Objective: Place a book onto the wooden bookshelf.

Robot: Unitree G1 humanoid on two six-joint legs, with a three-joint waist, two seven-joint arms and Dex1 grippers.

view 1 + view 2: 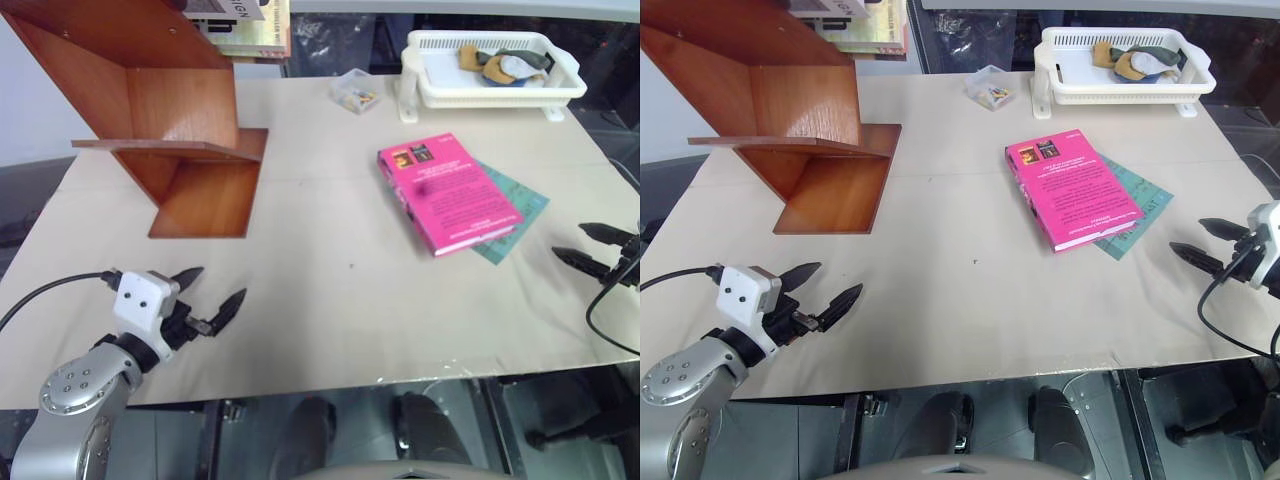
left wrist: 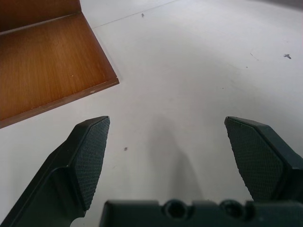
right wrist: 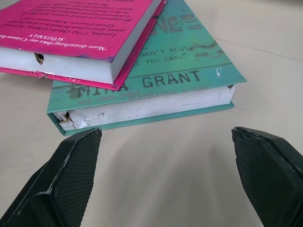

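Right claw (image 1: 1205, 240) stood wide and empty, low over the worktop (image 1: 970, 300), aimed at the books from just beside them. Left claw (image 1: 212, 290) stood wide and empty too, near the front edge, well apart from the books.

Just past the right claw lay the pink book (image 1: 448, 192), flat, cover up, near the middle right of the worktop. Rested on top of a thinner teal book (image 3: 156, 94), turned a little, so the teal corner stuck out below. White page edges faced the right claw, with a small tear in them.

Looked thick, stiff and fairly heavy for a book. Cover looked smooth, maybe a bit slippery. Best hold, by guess: pinch across the thick side, at the edge that hung past the teal book, so one finger could slip under. Pages could fan open if grabbed by the cover alone.

Farther off, at the back left, stood the wooden bookshelf (image 1: 190, 140), well apart from the pink book. White basket (image 1: 490, 70) sat at the back right.
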